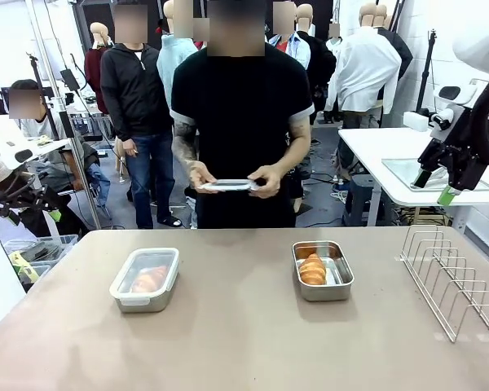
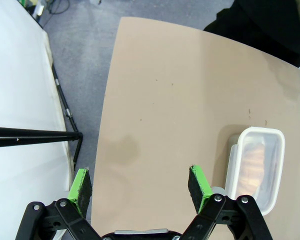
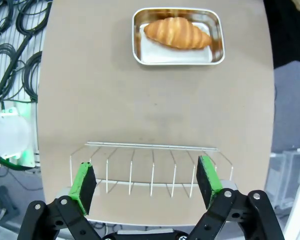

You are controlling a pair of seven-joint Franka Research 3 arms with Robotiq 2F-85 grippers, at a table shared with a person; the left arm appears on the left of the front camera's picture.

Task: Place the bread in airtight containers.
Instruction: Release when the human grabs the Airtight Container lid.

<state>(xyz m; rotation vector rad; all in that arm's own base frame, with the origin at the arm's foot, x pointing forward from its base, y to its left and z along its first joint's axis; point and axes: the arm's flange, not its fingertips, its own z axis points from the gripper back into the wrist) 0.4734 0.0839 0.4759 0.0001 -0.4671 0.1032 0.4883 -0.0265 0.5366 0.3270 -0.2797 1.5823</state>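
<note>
One croissant (image 1: 313, 268) sits in the open tub (image 1: 322, 271) right of the counter's (image 1: 244, 342) middle. The other croissant (image 1: 149, 279) is in the lidded tub (image 1: 145, 279) on the left, clear lid on top. Across from me, a person's hands (image 1: 232, 176) hold a second lid (image 1: 226, 185). My left fingers (image 2: 140, 186) hang spread over bare counter beside the lidded tub. My right fingers (image 3: 146, 182) are spread too, above the wire rack (image 3: 151, 167), holding nothing.
</note>
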